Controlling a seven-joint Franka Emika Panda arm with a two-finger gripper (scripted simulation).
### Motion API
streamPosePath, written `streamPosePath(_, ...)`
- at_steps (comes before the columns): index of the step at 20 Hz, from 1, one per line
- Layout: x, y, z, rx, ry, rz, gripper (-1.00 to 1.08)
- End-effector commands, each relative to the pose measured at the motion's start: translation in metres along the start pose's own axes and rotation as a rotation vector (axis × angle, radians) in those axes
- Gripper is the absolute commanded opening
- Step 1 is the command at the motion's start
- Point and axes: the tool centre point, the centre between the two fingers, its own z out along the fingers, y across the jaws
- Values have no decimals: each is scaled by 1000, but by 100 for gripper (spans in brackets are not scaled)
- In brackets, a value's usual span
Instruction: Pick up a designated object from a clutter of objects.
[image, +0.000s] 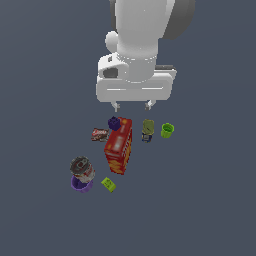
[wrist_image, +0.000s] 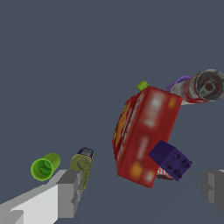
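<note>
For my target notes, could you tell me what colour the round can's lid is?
Grey metallic with a dark ring; the can shows it best in the wrist view.

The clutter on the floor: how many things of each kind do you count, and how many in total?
Cups: 2, purple and green
Blocks: 2, purple and green
Box: 1, red
Cans: 2, grey-lidded and olive-topped
Packet: 1, dark
Total: 8

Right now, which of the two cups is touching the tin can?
The purple cup: the tin can rests against it. The green cup sits apart, beyond the olive-topped can.
</note>
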Motion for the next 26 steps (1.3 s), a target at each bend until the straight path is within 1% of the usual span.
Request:
streamPosePath(1, 1, 0, -5, -7, 10, -9, 100)
streamPosePath(8, 3, 2, -2, -5, 8, -17, 100)
streamPosePath(14, 12, 11, 3, -2, 6, -60, 100)
streamPosePath(20, 27, 28, 14, 4, 3, -135, 100)
streamPosePath(26, 46, 53, 31, 11, -1, -238, 100)
